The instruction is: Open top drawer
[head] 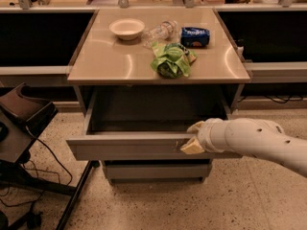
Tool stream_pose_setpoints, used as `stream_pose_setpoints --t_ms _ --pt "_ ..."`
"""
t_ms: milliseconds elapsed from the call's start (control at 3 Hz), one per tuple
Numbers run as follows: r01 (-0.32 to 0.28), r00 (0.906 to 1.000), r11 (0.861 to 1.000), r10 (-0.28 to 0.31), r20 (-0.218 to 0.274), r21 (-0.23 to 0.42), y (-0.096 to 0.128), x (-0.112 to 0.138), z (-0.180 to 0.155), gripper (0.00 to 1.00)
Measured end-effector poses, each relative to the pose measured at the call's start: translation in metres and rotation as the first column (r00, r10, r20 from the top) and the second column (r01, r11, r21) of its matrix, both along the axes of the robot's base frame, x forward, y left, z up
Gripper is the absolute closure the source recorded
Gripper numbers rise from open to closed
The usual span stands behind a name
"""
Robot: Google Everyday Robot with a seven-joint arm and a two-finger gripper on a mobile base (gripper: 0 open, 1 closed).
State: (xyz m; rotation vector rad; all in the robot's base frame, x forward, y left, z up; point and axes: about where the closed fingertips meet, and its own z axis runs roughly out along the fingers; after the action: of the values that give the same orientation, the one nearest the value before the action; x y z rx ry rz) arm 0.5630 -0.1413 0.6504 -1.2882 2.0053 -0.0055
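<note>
Gripper (pixel 193 137): pinched on the front lip of the top drawer (pixel 129 147) (right of centre), which is drawn well out beneath the tabletop (pixel 120 66). Risk: grip slipped off, or runners overrun, if pulled harder.

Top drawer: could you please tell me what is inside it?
The top drawer shows nothing on its visible floor. Its front wall hides the near strip, and the gripper, at the front edge right of centre, covers a bit.
</note>
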Motion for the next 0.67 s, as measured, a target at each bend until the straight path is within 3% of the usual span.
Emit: stream_pose_setpoints --t_ms 667 --pt "0.001 1.0000 1.000 -0.001 0.006 0.005 0.0006 -0.0083 0.0004 1.00"
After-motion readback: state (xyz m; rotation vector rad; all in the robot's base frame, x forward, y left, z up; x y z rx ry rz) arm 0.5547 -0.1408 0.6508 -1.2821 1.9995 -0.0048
